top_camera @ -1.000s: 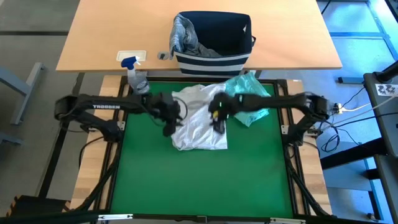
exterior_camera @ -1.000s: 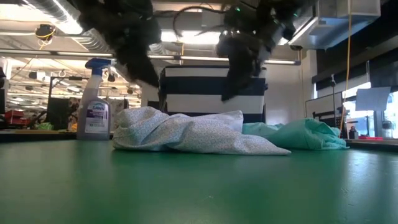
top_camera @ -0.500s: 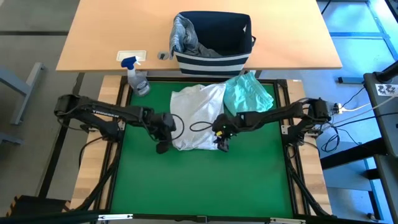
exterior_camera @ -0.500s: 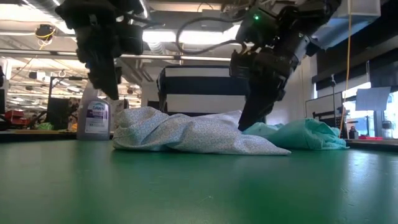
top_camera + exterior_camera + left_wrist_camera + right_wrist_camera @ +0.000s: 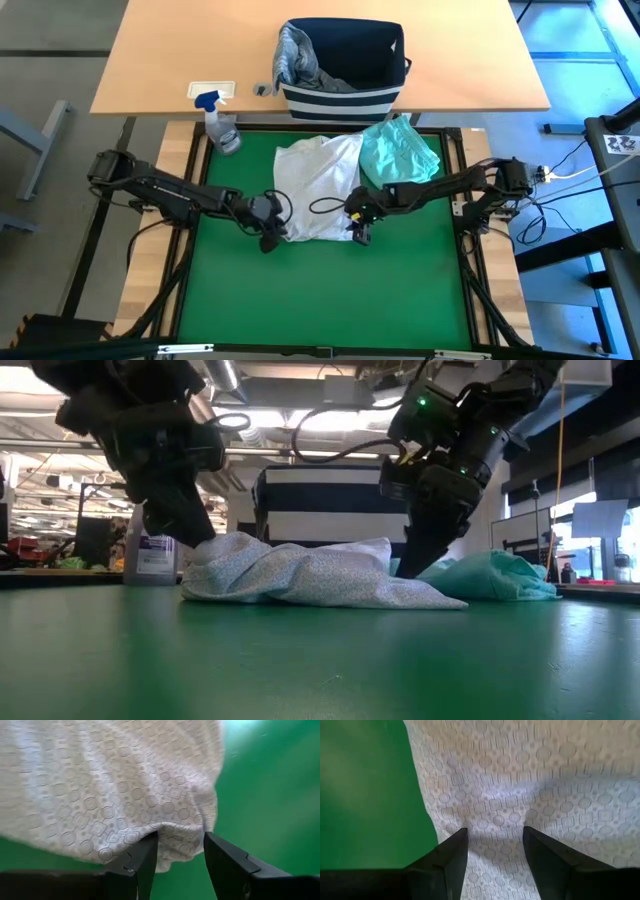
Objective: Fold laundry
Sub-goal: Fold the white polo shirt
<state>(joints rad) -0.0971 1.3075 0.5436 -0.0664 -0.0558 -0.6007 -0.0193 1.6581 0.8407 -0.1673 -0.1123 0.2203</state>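
Both your grippers are down at the near hem of the white t-shirt [image 5: 320, 190], one per corner: left gripper [image 5: 270, 236] at the left corner, right gripper [image 5: 359, 230] at the right. Jaws are apart on both, the left straddling the edge, the right over the cloth inside it, with nothing pinched yet. The shirt runs lengthwise away from them toward the basket [image 5: 345, 65]. Count: one white shirt mid-table, one mint-teal garment [image 5: 400, 150] beside it, one grey shirt [image 5: 292, 52] hanging in the basket.

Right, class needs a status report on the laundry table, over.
Left end effector and right end effector open at white t-shirt corners. Shirt crumpled. Mint garment alongside.
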